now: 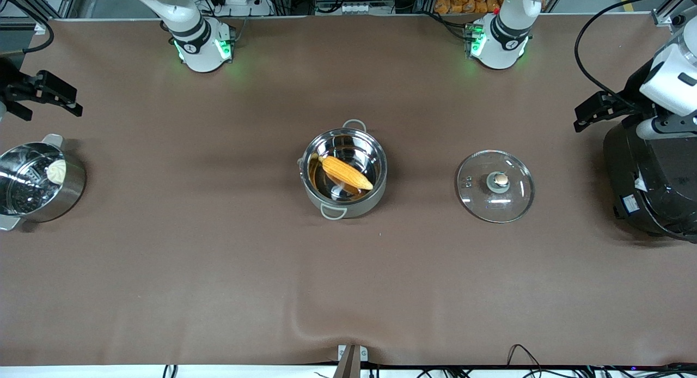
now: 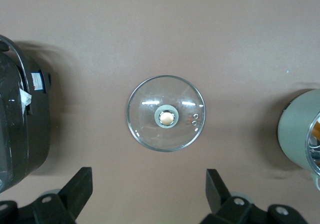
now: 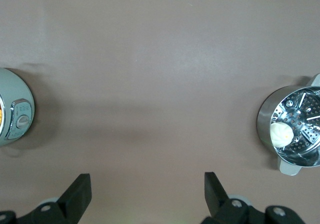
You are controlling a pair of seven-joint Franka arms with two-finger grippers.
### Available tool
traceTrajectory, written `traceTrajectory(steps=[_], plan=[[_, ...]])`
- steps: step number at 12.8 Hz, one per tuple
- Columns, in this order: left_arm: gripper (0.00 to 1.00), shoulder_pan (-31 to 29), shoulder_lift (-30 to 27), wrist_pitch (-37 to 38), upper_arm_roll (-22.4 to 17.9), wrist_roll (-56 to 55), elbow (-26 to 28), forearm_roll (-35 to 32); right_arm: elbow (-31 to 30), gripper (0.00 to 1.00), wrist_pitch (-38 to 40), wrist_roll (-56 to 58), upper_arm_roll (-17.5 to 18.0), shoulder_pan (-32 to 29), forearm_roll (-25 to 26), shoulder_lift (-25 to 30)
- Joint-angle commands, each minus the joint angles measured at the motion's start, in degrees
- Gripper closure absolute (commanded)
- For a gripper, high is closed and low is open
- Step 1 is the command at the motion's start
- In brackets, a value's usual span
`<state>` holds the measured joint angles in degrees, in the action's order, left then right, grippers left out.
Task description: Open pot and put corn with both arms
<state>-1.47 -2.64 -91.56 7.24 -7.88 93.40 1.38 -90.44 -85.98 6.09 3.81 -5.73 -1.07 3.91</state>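
Observation:
The steel pot (image 1: 360, 206) stands uncovered at the table's middle, with the yellow-orange corn (image 1: 346, 172) lying inside it. Its glass lid (image 1: 495, 186) lies flat on the table beside it, toward the left arm's end, knob up. My left gripper (image 1: 578, 120) is open and empty, up in the air beside the rice cooker; in the left wrist view (image 2: 149, 184) the lid (image 2: 166, 112) and the pot's wall (image 2: 295, 134) show. My right gripper (image 1: 53, 114) is open and empty, over the table at the right arm's end; the right wrist view (image 3: 147, 186) shows the pot's edge (image 3: 12, 111).
A large black rice cooker (image 1: 648, 187) stands at the left arm's end of the table. A steel steamer pot (image 1: 71, 188) with a white bun (image 1: 56, 171) stands at the right arm's end, also in the right wrist view (image 3: 270, 119).

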Motion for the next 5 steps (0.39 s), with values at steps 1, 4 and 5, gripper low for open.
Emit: traceTrajectory(steps=[1, 4, 5], plan=[[0.0, -0.11, -0.79, 1.65, -0.12, 1.91, -0.59, 1.26, -0.88, 0.0, -0.42, 0.59, -1.09, 0.89, -0.95, 1.27], [0.0, -0.02, -0.79, 2.0, -0.12, 1.82, -0.68, 0.56, -0.88, 0.0, -0.24, 0.68, -1.09, 0.72, -0.95, 1.36], [0.0, -0.02, -0.79, 2.0, -0.12, 1.82, -0.68, 0.55, -0.88, 0.0, -0.33, 0.68, -1.09, 0.8, -0.86, 1.45]])
